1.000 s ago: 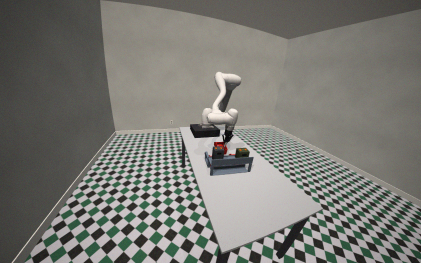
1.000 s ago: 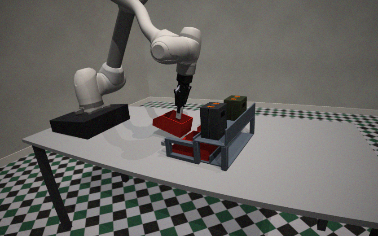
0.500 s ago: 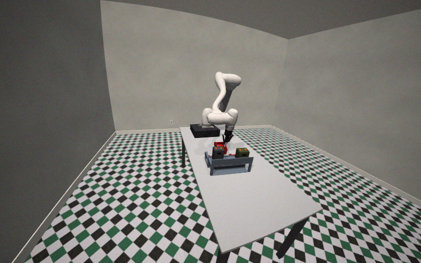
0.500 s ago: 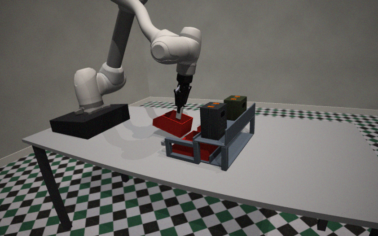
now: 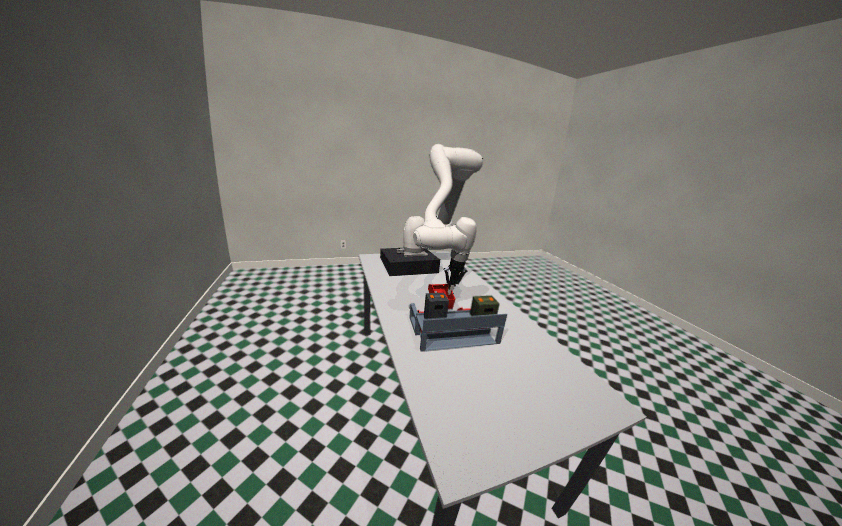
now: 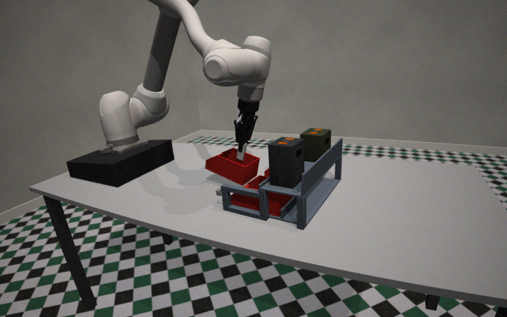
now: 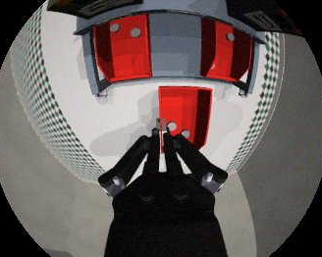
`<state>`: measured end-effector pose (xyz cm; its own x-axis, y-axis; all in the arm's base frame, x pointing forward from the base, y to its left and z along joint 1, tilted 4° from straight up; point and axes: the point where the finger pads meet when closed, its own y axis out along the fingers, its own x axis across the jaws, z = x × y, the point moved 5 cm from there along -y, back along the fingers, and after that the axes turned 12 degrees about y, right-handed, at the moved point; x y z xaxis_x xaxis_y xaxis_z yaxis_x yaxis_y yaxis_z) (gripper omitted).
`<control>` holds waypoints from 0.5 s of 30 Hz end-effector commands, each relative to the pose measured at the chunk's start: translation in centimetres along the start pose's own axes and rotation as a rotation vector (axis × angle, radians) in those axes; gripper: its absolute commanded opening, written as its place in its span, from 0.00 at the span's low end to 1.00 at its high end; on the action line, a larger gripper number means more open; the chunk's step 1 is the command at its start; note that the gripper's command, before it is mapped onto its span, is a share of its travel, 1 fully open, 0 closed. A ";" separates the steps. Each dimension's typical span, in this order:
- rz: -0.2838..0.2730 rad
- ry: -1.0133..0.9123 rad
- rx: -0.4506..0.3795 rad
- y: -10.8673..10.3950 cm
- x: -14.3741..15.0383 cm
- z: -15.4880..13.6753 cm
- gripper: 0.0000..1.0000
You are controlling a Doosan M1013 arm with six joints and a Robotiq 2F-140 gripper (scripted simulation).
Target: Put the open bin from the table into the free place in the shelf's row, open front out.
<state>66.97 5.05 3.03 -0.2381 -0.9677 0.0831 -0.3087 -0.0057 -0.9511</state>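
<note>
My gripper (image 5: 452, 287) (image 6: 241, 150) (image 7: 160, 124) is shut on one side wall of a red bin (image 5: 450, 299) (image 6: 227, 169) (image 7: 186, 105). The bin hangs above the table, tilted, its shelf-side end lower; its open front faces the robot base. Two grey round parts lie in it near the front in the wrist view. The blue-grey shelf (image 5: 463, 321) (image 6: 263, 204) (image 7: 177, 49) stands just beyond it. In the wrist view, a left red bin (image 7: 133, 56) and a right red bin (image 7: 233, 56) stand on the shelf, parts inside, with the free place between them.
A dark grey box (image 5: 436, 307) (image 6: 285, 165) and a green box (image 5: 484, 305) (image 6: 316, 145) stand on the shelf's upper board, above the rear of the bin row. A raised back panel (image 6: 322, 163) runs behind them. The black robot base block (image 5: 411, 262) (image 6: 120, 163) is on the table.
</note>
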 end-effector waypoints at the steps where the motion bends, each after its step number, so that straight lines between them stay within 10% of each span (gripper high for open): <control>1: 0.000 0.000 0.000 0.0 0.0 0.1 0.00; 15: 0.000 0.000 0.000 -0.2 -0.2 0.9 0.00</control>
<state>67.74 5.02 2.97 -0.2381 -0.9677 0.0831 -0.3087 -0.0057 -0.9511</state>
